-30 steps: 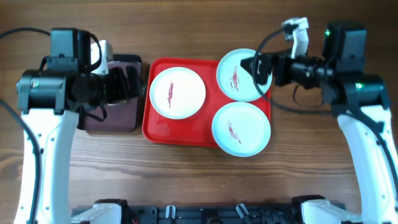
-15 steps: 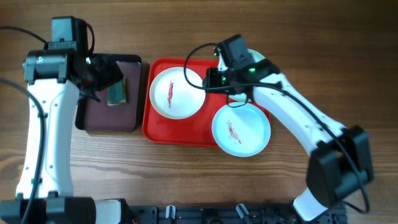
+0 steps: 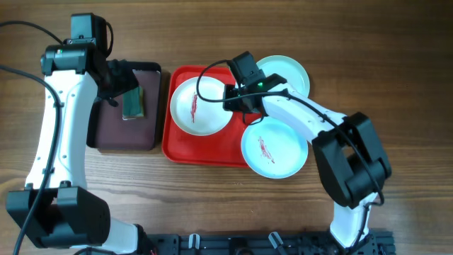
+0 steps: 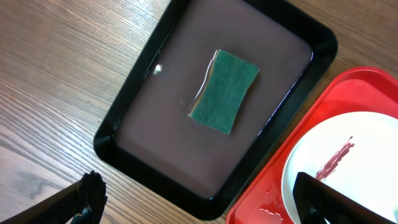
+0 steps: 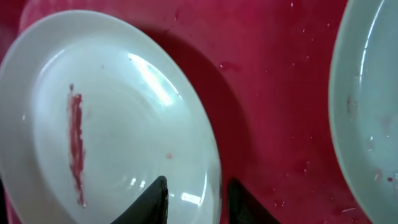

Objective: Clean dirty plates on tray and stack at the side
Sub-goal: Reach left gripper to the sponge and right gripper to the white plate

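From overhead, the big bright red plastic tray (image 3: 205, 154) sat mid-counter. The smeared round white plate (image 3: 202, 110) and the front turquoise plate (image 3: 274, 147) were on it, and the back turquoise plate (image 3: 290, 69) overhung its far rim. Left wrist cam: the left gripper (image 4: 198, 193) had its fingers wide apart above the green sponge (image 4: 224, 91) in the dark tray (image 4: 155, 143). Right wrist cam: the right gripper (image 5: 196, 186) had its fingers apart, straddling the white plate's rim.

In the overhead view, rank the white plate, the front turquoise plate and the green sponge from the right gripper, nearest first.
1. white plate, left on the red tray, its rim at the right gripper.
2. front turquoise plate, at the tray's front right corner.
3. green sponge, farther left in the dark tray.
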